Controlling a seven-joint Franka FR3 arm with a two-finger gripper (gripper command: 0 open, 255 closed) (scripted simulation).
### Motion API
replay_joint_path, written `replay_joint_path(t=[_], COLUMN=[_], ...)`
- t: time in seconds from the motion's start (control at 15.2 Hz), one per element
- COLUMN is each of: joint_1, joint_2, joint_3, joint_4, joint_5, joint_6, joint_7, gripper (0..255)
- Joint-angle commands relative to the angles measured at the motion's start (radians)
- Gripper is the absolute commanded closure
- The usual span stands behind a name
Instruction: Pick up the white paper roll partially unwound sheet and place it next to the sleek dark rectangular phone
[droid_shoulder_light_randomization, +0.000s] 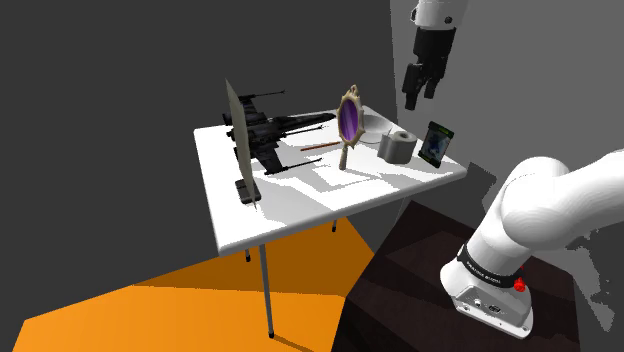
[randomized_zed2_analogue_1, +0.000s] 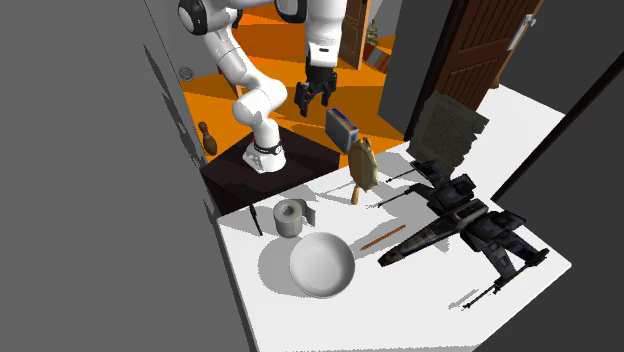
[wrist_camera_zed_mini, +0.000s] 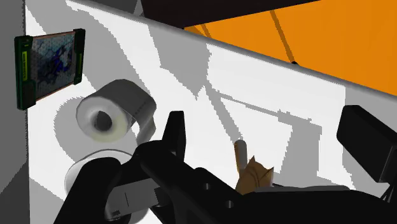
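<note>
high above the table (droid_shoulder_light_randomization: 300, 200), the gripper (droid_shoulder_light_randomization: 422, 92) is held with fingers spread and empty; on the table, the roll (droid_shoulder_light_randomization: 397, 146) is seen near the phone (droid_shoulder_light_randomization: 436, 143).

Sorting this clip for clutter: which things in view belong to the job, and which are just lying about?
Job: white paper roll, dark phone, open gripper.
Lying about: model spaceship, hand mirror, white bowl, pencil.

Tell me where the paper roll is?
In the shoulder view, the paper roll sits on the table's right end, between the hand mirror and the phone.
</note>
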Motion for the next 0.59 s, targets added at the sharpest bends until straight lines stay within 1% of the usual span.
replay_joint_path(t=[0.0, 0.26, 0.53], joint_1=[0.000, -0.013, -0.024], joint_2=[0.000, 0.025, 0.080], joint_3=[0.000, -0.081, -0.164], joint_4=[0.000, -0.074, -0.125], joint_5=[0.000, -0.040, -0.072], joint_6=[0.000, 0.134, 0.274], joint_7=[0.000, -0.082, -0.164], gripper=[0, 0, 0])
